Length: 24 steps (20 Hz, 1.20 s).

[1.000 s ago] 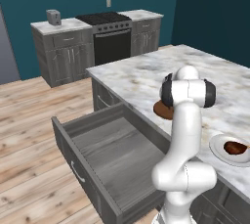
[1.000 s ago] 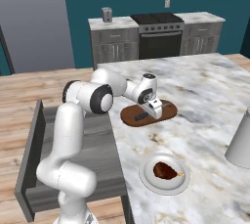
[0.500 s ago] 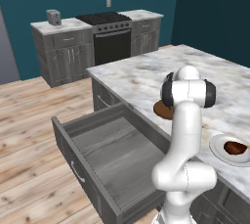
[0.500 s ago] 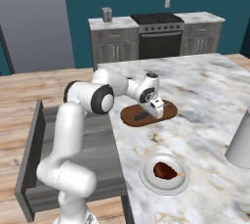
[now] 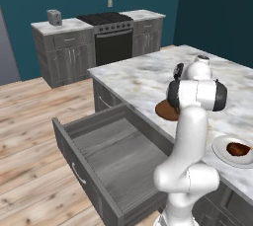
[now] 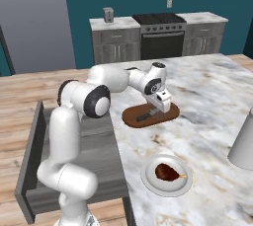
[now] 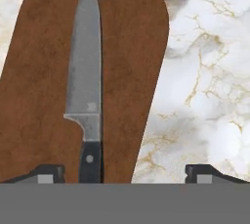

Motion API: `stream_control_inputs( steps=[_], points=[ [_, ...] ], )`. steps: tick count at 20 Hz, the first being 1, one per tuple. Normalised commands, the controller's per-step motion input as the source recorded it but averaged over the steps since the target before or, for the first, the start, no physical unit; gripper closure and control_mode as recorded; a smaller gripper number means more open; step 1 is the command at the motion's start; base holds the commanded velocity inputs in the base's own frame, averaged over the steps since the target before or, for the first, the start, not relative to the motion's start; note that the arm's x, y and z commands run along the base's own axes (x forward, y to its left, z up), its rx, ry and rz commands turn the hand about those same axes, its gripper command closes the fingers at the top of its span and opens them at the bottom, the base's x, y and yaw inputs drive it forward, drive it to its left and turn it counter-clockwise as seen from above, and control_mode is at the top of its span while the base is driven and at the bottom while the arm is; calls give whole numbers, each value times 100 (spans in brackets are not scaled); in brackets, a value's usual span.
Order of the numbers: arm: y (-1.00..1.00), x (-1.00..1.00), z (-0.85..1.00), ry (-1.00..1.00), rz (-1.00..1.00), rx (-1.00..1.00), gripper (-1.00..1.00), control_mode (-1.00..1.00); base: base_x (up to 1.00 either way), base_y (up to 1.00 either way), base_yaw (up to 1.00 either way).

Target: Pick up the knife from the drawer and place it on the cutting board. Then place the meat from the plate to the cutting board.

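The knife lies flat on the reddish-brown cutting board, blade pointing to the board's hole, dark handle near my fingertips. My gripper hovers open just above the handle end, with nothing between its fingers. From the right base view the gripper hangs over the cutting board with the knife under it. The meat rests on the white plate nearer the island's front edge. The drawer stands pulled out, its inside bare; it also shows as the drawer.
A grey cylinder stands on the marble island at the right. The plate with the meat sits right of my arm, the cutting board behind it. Stove and grey cabinets line the far wall.
My gripper has drifted a little to the right over the board. The knife stays lying on the board, and the meat and plate have not moved.
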Motion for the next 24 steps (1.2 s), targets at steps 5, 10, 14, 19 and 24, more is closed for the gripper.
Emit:
stream_control_inputs(
  steps=[5,10,14,19,24],
  points=[
    [-18,-100,13,-1,1,0,-100,-100,0,0,0],
    [0,-100,32,0,2,0,-100,-100,0,0,0],
    [0,-100,37,0,3,0,-100,-100,0,0,0],
    [0,-93,21,0,0,0,-100,-100,0,0,0],
    [0,-83,0,0,-8,0,-100,-100,0,0,0]
  ],
)
